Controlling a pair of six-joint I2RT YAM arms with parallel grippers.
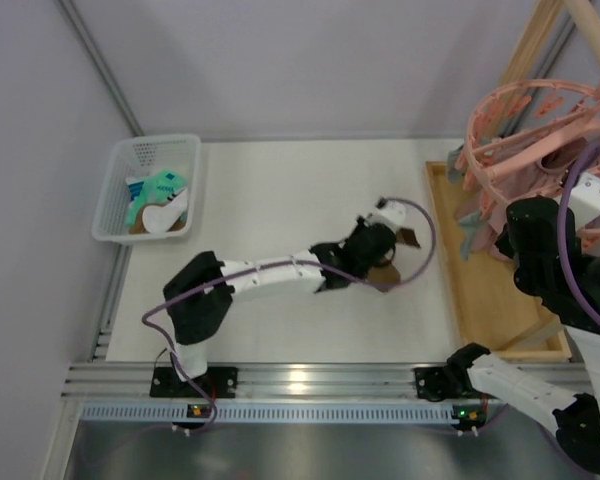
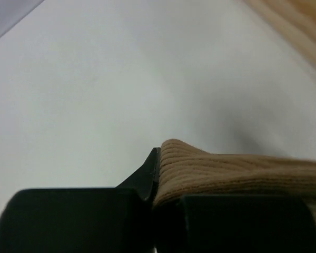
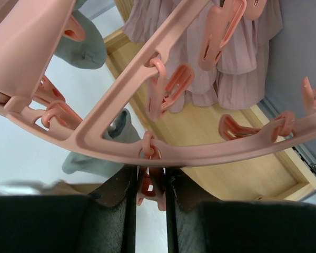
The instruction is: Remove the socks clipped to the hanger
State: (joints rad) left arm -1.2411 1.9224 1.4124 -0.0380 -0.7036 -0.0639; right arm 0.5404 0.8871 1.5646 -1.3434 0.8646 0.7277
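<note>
Got the left pincer (image 2: 160,184) squeezed shut on a brown ribbed sock (image 2: 237,171), low over the white worktop (image 2: 95,79), roughly mid-table. Got the right pincer (image 3: 150,178) up at the salmon-pink hanger (image 3: 210,153), jaws nearly together, nipping a pink clip (image 3: 146,191) dangling off the ring. Seeing grey-green socks (image 3: 89,50) and some pale pink cloth (image 3: 237,58) clipped up there too, above a wooden tray (image 3: 216,126). Way over at the far left, a white basket (image 1: 115,195) with mint-green socks (image 1: 162,185) inside.
</note>
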